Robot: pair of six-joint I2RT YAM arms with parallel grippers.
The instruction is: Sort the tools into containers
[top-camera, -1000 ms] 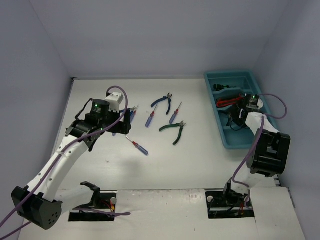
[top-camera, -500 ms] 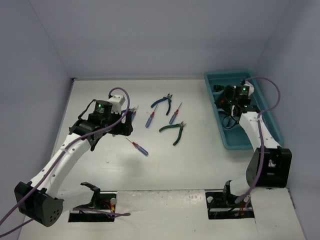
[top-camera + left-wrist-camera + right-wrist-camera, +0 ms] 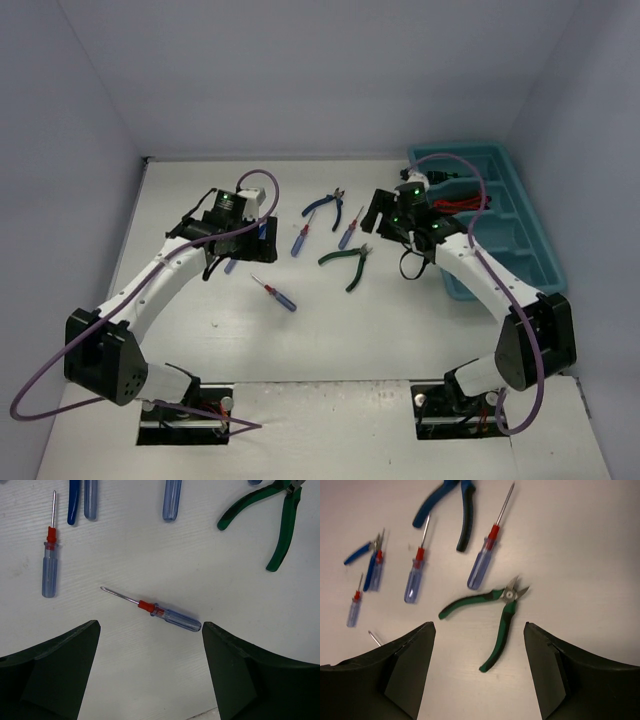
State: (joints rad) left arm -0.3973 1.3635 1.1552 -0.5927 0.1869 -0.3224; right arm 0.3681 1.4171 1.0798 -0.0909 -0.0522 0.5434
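Several tools lie on the white table. Green-handled pliers [image 3: 347, 263] lie just ahead of my right gripper [image 3: 385, 218], which is open and empty above them. In the right wrist view the green pliers [image 3: 492, 615] lie between the jaws of the right gripper [image 3: 478, 627]. My left gripper [image 3: 240, 240] is open and empty. In the left wrist view a blue-handled screwdriver [image 3: 160, 612] lies just beyond the left gripper [image 3: 150, 630]; it also shows in the top view [image 3: 275, 293]. The teal tray [image 3: 520, 235] stands at the right with red-black tools [image 3: 458, 205] in a far compartment.
Blue-handled pliers [image 3: 325, 207] and two blue screwdrivers [image 3: 300, 238] [image 3: 350, 228] lie mid-table. A small screwdriver [image 3: 49, 565] lies left of the left gripper. Walls close the table at the back and both sides.
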